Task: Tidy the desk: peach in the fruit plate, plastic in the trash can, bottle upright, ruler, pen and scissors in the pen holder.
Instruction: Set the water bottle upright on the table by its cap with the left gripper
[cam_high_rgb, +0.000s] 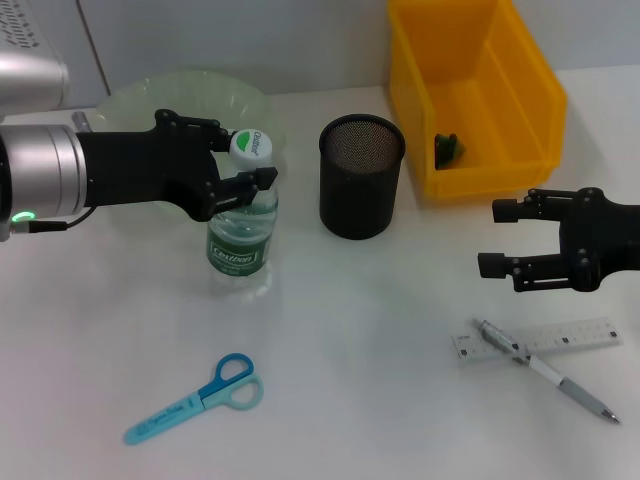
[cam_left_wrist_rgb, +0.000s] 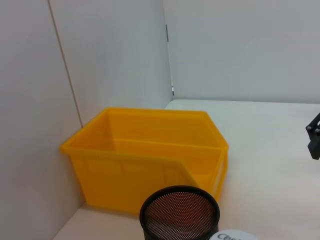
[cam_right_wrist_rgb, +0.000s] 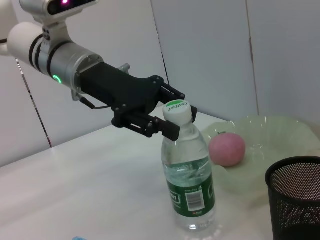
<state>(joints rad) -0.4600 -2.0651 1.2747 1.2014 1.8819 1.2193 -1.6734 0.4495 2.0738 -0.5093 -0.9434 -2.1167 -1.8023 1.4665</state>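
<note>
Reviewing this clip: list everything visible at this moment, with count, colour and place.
bottle: 1, clear with green label and white cap, upright, front of plate
fruit plate: 1, pale green, back left
peach: 1, pink, in the plate
pen holder: 1, black mesh, centre
trash can: 1, yellow, back right, small dark green item inside
scissors: 1, blue, front left
ruler: 1, clear, front right
pen: 1, silver, lying across the ruler
left gripper: black, at the bottle's neck
right gripper: black, open, above the ruler
</note>
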